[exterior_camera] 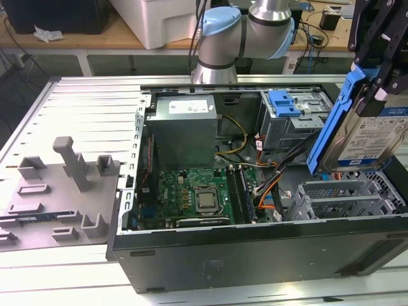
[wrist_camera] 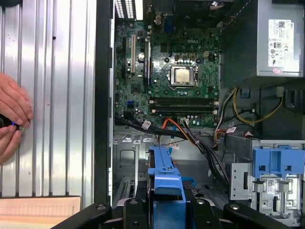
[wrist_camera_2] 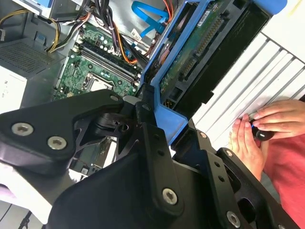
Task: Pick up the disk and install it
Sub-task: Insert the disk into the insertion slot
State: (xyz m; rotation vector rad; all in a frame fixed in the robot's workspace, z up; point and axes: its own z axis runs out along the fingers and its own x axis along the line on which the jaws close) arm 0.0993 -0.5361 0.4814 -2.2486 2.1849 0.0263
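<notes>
One disk (exterior_camera: 376, 137) hangs tilted at about three o'clock in the exterior view. Its white-and-blue label faces the camera, with print too small to read, and it has two blue rails, one along each long edge. The claw (exterior_camera: 381, 86) holds the disk's upper end and carries it. Right under it, at four o'clock inside the open computer case (exterior_camera: 255, 258), sits one bare metal drive cage (exterior_camera: 344, 194); whether the disk's lower edge touches it cannot be told. At one o'clock in the case is one blue bracket (exterior_camera: 284, 103), at eleven o'clock one grey power supply (exterior_camera: 185, 124) with one white sticker, and at seven o'clock one green motherboard (exterior_camera: 185, 188) with one processor socket (exterior_camera: 205, 201). One grey fixture plate (exterior_camera: 57, 191) lies outside the case at nine o'clock. In the second wrist view, a person's two hands (wrist_camera_2: 279, 117) rest on the ribbed table (wrist_camera_2: 238, 86).
</notes>
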